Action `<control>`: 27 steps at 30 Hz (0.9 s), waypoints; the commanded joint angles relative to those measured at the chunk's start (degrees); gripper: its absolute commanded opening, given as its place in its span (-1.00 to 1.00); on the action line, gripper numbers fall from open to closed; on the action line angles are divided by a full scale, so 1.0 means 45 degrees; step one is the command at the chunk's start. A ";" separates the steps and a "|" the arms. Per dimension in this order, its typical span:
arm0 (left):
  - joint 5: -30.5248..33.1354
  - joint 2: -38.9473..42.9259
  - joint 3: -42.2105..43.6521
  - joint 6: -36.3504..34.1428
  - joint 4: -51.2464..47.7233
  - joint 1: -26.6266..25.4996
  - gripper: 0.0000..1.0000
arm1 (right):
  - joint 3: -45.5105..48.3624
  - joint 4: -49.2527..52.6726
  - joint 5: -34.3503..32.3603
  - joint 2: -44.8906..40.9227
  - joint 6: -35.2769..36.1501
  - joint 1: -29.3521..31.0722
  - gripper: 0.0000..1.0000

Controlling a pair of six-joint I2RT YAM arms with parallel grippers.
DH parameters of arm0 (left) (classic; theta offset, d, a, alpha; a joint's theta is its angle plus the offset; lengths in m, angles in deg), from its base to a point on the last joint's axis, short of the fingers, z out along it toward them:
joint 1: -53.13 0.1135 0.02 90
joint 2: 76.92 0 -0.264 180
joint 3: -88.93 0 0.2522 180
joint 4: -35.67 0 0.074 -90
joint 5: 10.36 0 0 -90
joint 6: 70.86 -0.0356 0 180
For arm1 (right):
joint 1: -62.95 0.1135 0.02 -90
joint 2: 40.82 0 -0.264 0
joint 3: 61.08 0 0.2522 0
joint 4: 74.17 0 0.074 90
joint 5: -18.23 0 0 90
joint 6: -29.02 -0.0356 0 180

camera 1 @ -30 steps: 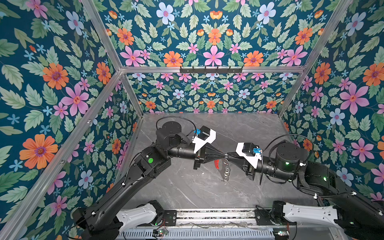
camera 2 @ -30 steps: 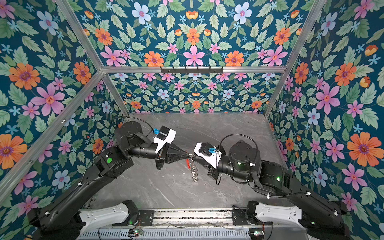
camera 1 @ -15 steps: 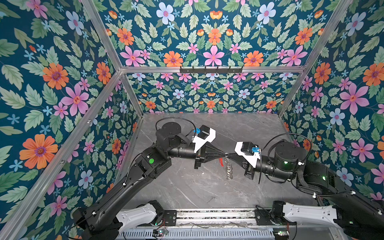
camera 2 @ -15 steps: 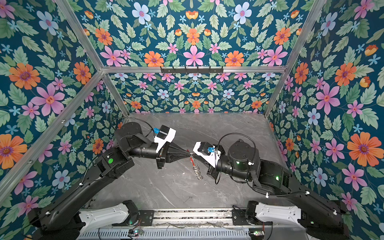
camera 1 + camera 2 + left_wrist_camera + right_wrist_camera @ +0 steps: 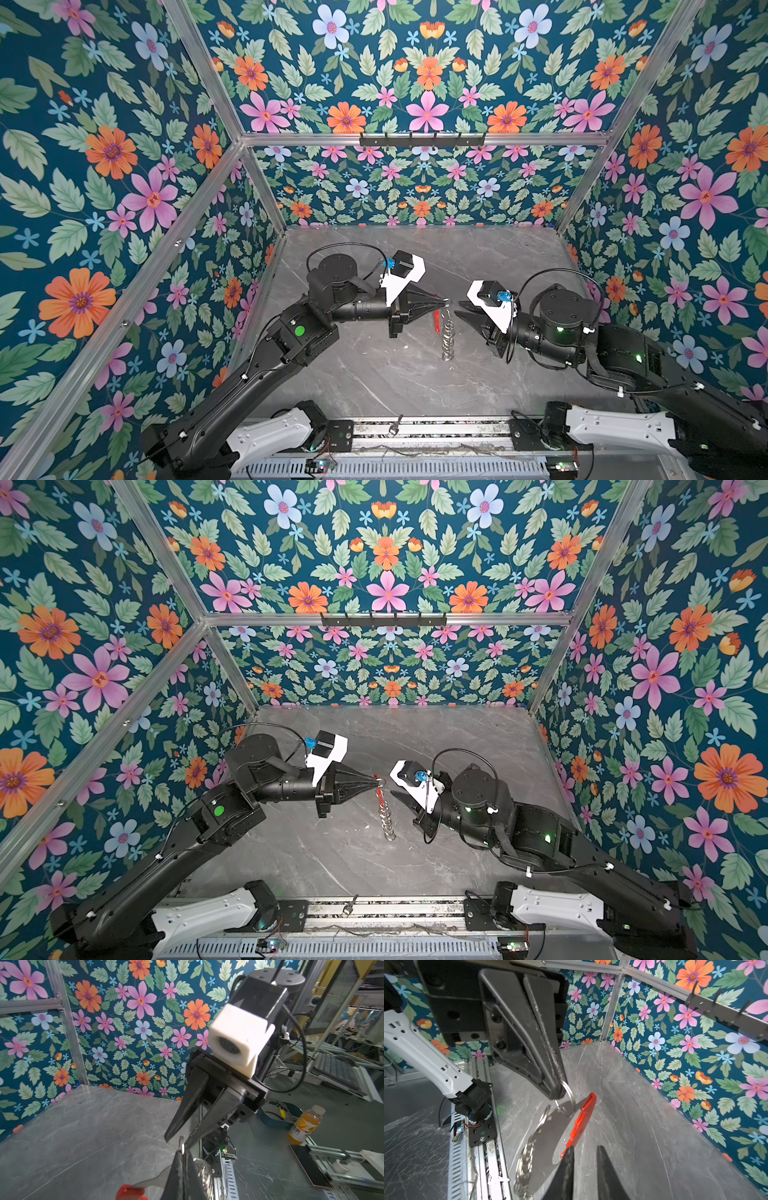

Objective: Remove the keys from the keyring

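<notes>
My left gripper (image 5: 444,302) is shut on the silver top ring (image 5: 569,1095) of the keyring (image 5: 447,332), and its tip also shows in the right wrist view (image 5: 556,1093). The keyring hangs edge-on above the table. It is a grey crescent plate (image 5: 550,1132) with a red strip (image 5: 583,1118) and a fringe of silver loops (image 5: 386,816). My right gripper (image 5: 458,312) stands slightly open just right of the keyring, with nothing between its fingers (image 5: 569,1159). A tiny grey key (image 5: 398,424) lies on the front rail.
The grey marble table (image 5: 374,374) is walled by floral panels on three sides. A metal rail (image 5: 436,432) runs along the front edge. Outside the cell, a juice bottle (image 5: 305,1124) and a phone (image 5: 309,1165) lie on a bench.
My right gripper's jaws have parted a little. The keyring has turned edge-on under the left gripper.
</notes>
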 commanded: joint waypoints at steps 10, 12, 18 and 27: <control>0.3888 0.1319 0.2367 0.0903 0.1287 0.0008 -1.00 | 0.1319 -0.0346 -0.0659 -0.1778 -0.2572 0.0020 -0.28; 0.4443 0.1404 0.2999 0.1254 0.1524 -0.0003 -1.00 | 0.1575 -0.0317 -0.0642 -0.2055 -0.3002 -0.0003 -0.27; 0.6566 0.1697 0.4633 0.2482 0.2389 0.0007 -1.00 | 0.1969 0.0502 0.2310 -0.1555 -0.4820 -0.0564 -0.24; 0.9659 0.2182 0.5661 0.4004 0.1917 0.0024 -1.00 | 0.4337 -0.1106 0.6539 0.0704 -0.6579 -0.1346 -0.32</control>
